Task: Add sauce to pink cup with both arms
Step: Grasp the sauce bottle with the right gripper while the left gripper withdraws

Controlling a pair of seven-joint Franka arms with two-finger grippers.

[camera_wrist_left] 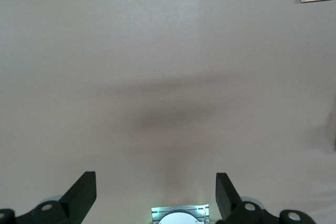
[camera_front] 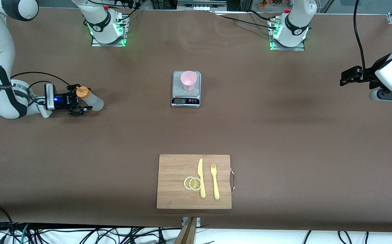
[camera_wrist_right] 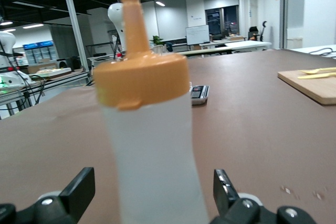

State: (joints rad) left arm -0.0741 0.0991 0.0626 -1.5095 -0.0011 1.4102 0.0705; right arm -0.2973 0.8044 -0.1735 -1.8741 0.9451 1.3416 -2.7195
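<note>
We list: right gripper (camera_front: pixel 81 101) spread around upright sauce (camera_front: pixel 91 99), not clamped, pink cup (camera_front: pixel 188 80) on scale (camera_front: pixel 186 88), left gripper (camera_wrist_left: pixel 156 195) waiting, fingers apart

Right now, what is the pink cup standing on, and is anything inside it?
The pink cup stands on a silver scale, covering part of its platform. Its visible interior looks empty; the very bottom is hard to confirm.
</note>
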